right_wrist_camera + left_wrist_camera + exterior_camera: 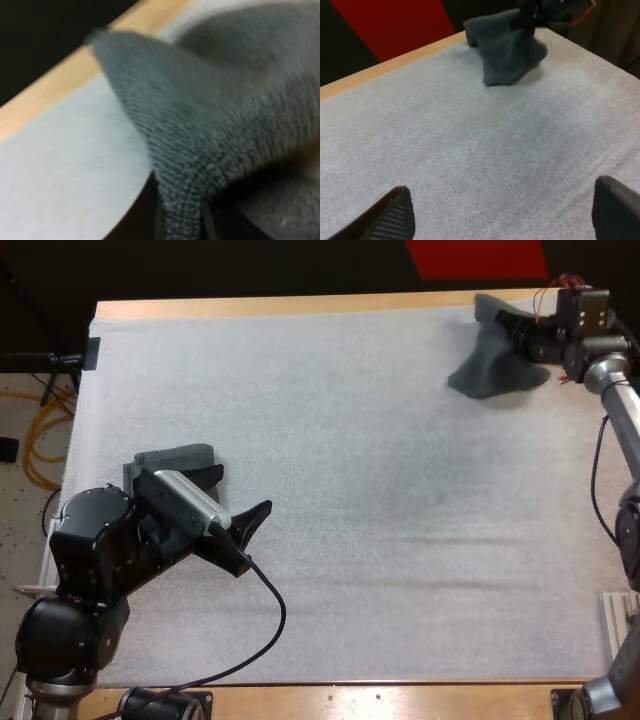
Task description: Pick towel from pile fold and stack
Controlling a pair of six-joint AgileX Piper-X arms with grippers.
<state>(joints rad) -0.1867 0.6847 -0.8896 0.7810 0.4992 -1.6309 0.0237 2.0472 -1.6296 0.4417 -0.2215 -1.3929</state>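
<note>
White mat [380,560] spread over a wooden worktop [300,308]. Nearest, lower left of the high view: left gripper [232,498], fingers wide apart and holding nothing, just beside a folded stack [178,454] of dark grey-green towels. Bare mat through the middle. Farthest, upper right by the worktop's back edge: crumpled towel [495,370], tented up off the mat, pinched along a ridge by the right gripper [528,337], clamped tight on the cloth. Probably light, soft and limp; no shape of its own, apt to sag and drag on the mat. Better taken at a corner or hem than by the bunched middle, for a flat hang before folding.
</note>
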